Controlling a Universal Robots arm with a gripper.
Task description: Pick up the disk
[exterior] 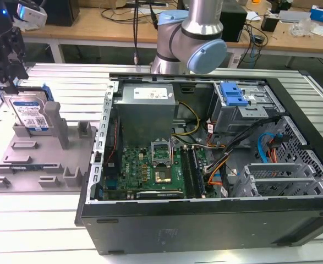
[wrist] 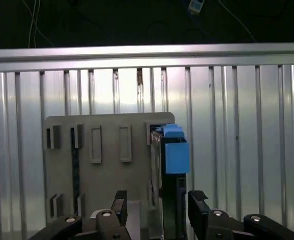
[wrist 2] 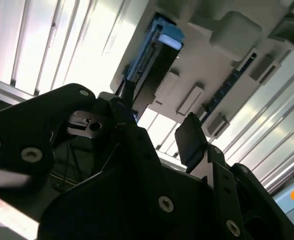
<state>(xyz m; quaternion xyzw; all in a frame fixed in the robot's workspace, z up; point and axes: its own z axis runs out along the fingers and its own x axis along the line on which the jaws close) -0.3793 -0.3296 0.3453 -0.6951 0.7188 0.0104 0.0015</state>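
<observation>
The disk (exterior: 31, 113) stands on edge in the grey holder tray (exterior: 37, 165) at the exterior view's left, its white-and-blue label facing outward. My gripper (exterior: 7, 81) hangs just over its upper edge. In the first wrist view the disk (wrist: 170, 160) appears edge-on with its blue side rail, and the gripper (wrist: 158, 202) is open, one black finger (wrist: 119, 202) on each side of the disk's line. The second wrist view shows the gripper (wrist 2: 154, 125) with the disk (wrist 2: 152, 55) beyond it in the tray (wrist 2: 227, 60). Nothing is held.
An open computer case (exterior: 205, 231) takes up the middle and the exterior view's right, with a blue drive-bay bracket (exterior: 232, 94) inside. The arm's base (exterior: 189, 38) rises behind the case. Grey posts (exterior: 54, 118) stand beside the disk. The ribbed metal table (exterior: 40, 220) runs beneath.
</observation>
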